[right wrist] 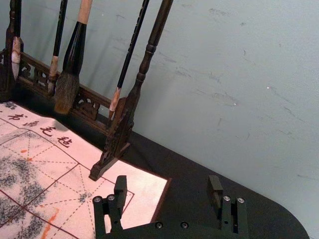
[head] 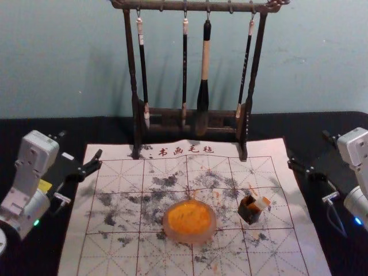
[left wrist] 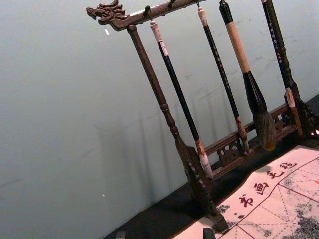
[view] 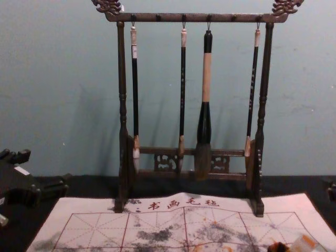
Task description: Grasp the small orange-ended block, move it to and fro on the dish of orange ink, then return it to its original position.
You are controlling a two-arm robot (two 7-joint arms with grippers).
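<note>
Looking down from the head, we have the orange-ended block (head: 263, 203) at the dish's half past two, right up at a small dark holder (head: 249, 211) on the mat (head: 92, 247). And look at the lean on it! The block is tilted, its long axis slanting off the holder, the outer end pointing up and away between 2 and 3 o'clock. Coverage is tight around the other end, so whether that sits inside the holder or just against it, I can't call.

Over to the dish (head: 190, 221) of orange ink, round and pale-rimmed, lying flat on the mat with a bright orange pool across it. The block is well apart from it, no contact at all.

Out at the dish's 10 o'clock, by the mat's edge, the left gripper (head: 80, 145) hangs with its fingers spread and nothing between them. Across at 2 o'clock, the right gripper (head: 308, 148) mirrors it beyond the opposite edge; its own wrist view has the fingers wide apart, nothing held there either.

Up at 12 o'clock, the wooden rack (head: 130, 57) straddles the mat's far end, four brushes hanging tips down, the fattest one (head: 203, 95) just right of centre. Dark smudges run over the mat's printed grid, with orange streaks at the dish's 1 o'clock.
</note>
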